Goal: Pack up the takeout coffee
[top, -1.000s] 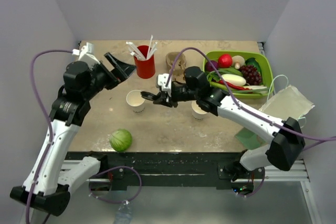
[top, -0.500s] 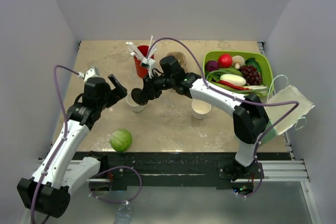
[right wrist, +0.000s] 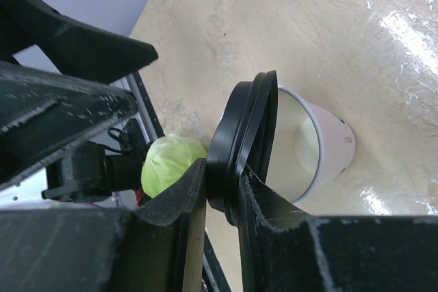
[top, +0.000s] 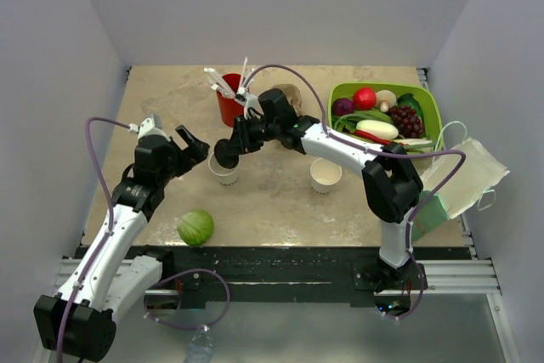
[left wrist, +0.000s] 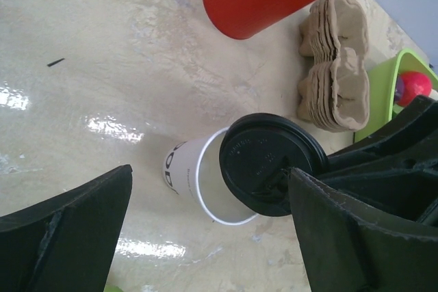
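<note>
Two grippers are now meeting at the takeout coffee cup point(top: 224, 172), where one second ago both were standing away from it. Your left gripper point(top: 192, 143), which was raised beside the red cup point(top: 231, 109), is now sitting lower and nearer to you, just left of the coffee cup, with its jaws spread wide and nothing between them. Your right gripper point(top: 227, 151), which was to the right of the cup, is now hanging over its mouth and pinching the black lid point(top: 223, 157) by the edge. Since half a second ago it is hardly changing place.

From the top, the lid is appearing only as a dark disc over the cup. The left wrist view is telling you more: the lid point(left wrist: 268, 163) is overlapping only one part of the rim, and the white inside is lying open. The right wrist view is showing the lid edge-on, strongly tilted, between the two fingers point(right wrist: 171, 237); whether it is touching the rim, I cannot tell.

The coffee cup is standing upright on the table point(top: 272, 201), small and white with dark print on its side, not yet closed. It is standing between the green round vegetable point(top: 195, 227), nearer to you, and the red cup behind it, well apart from the lidless cup point(top: 325, 176).
</note>
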